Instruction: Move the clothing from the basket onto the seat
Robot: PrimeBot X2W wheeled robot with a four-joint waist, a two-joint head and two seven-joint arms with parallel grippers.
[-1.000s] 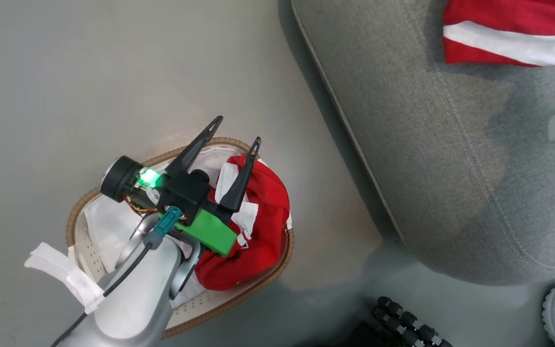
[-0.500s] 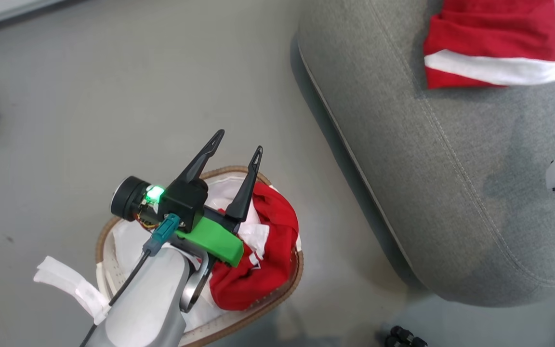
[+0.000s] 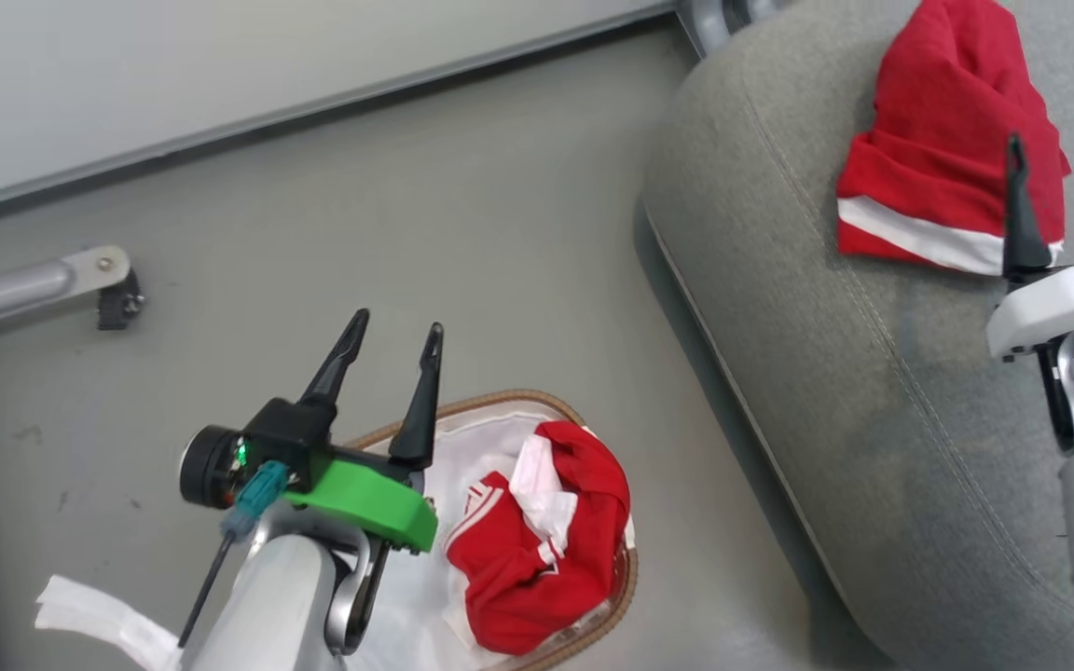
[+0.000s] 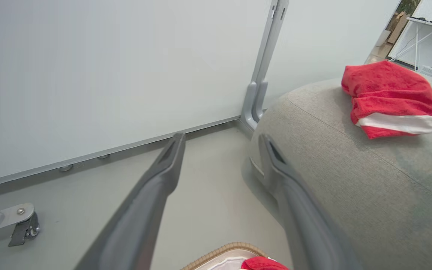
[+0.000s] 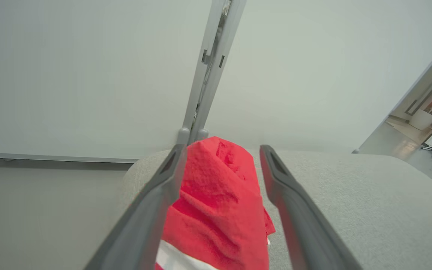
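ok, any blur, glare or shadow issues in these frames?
Head view: sharp, even light, soft shadow on the floor along the seat. Left wrist view: left gripper blurs toward the bottom edge; clothing on the seat is crisp. Right wrist view: right gripper soft up close too, clothing in focus; no glare.

Changes I log: head camera swung up; left gripper (image 3: 398, 321) shifted left off clothing (image 3: 537, 559) in basket (image 3: 462, 404); right gripper (image 3: 1061, 133) risen over garment (image 3: 938, 140) on seat (image 3: 826, 373).
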